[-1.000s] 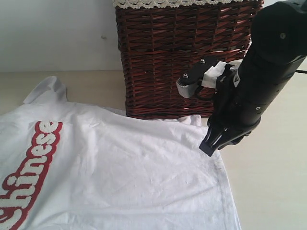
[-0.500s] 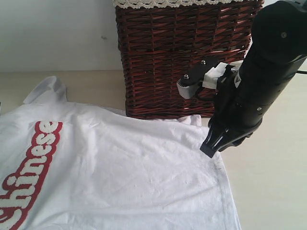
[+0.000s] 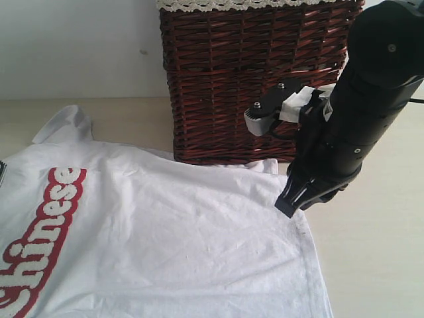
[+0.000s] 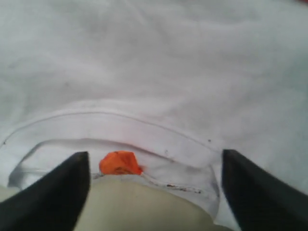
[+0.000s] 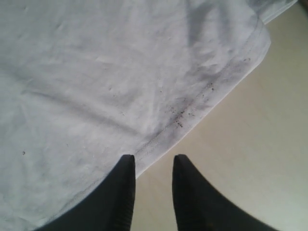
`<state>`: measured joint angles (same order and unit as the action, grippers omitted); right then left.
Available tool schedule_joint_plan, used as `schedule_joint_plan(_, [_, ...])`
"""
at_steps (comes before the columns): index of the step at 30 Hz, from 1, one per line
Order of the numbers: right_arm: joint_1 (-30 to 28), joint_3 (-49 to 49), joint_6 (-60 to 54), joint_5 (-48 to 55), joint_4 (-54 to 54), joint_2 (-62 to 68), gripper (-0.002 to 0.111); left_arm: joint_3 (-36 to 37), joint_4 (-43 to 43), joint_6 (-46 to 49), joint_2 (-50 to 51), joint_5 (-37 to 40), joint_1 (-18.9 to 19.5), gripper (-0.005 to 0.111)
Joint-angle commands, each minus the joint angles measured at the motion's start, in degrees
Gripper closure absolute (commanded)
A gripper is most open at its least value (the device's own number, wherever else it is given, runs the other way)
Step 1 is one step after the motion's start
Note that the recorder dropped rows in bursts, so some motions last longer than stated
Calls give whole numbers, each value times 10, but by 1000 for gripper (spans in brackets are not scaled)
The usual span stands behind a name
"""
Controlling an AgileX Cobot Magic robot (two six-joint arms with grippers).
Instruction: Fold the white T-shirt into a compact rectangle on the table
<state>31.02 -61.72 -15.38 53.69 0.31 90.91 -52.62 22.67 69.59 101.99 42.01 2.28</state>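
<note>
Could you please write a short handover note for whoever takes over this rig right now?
Shirt: spread flat, lettering up, on the table before the basket.
Left tool: open, straddling the collar by the orange tag, nothing held.
Right tool: slightly open at the hem, no grip seen.
Done: no fold yet.
Left: grip, then fold into a compact rectangle.

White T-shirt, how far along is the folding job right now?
Done: the white T-shirt lies spread flat on the table, lettering up. In hand: the left claw stands open over the collar by the orange tag; the right claw, jaws slightly apart, sits at the hem. Left: no fold shows yet, so every fold into a rectangle remains.
</note>
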Motion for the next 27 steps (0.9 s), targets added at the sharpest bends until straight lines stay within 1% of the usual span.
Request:
schedule_joint_plan(1, [-3, -4, 5, 1, 1, -4, 79, 14, 50, -29, 0, -40, 0, 2])
schedule_joint_plan(7, [-3, -4, 5, 1, 1, -4, 79, 14, 100, -29, 0, -33, 0, 2])
schedule_joint_plan(9, [-3, -4, 5, 1, 0, -4, 79, 14, 100, -29, 0, -21, 0, 2])
schedule_joint_plan(12, [-3, -4, 5, 1, 0, -4, 79, 14, 128, -30, 0, -37, 0, 2])
schedule_joint_plan(14, [-3, -4, 5, 1, 0, -4, 79, 14, 123, -41, 0, -45, 1, 2])
schedule_joint_plan(16, [-3, -4, 5, 1, 0, -4, 79, 14, 97, -57, 0, -60, 1, 2])
schedule_joint_plan(18, [-3, -4, 5, 2, -3, -4, 79, 14, 91, -35, 0, -62, 1, 2])
schedule_joint_plan(21, [-3, -4, 5, 2, -3, -4, 79, 14, 91, 26, -1, -35, 2, 2])
schedule_joint_plan(24, [-3, -4, 5, 2, -3, -4, 79, 11, 73, 74, -1, -23, 28, 2])
schedule_joint_plan(25, [-3, -4, 5, 2, -3, -4, 79, 5, 44, 104, -1, -17, 48, 2])
schedule_joint_plan(27, [-3, -4, 5, 1, -3, -4, 79, -4, -47, 176, -1, -17, 84, 2])
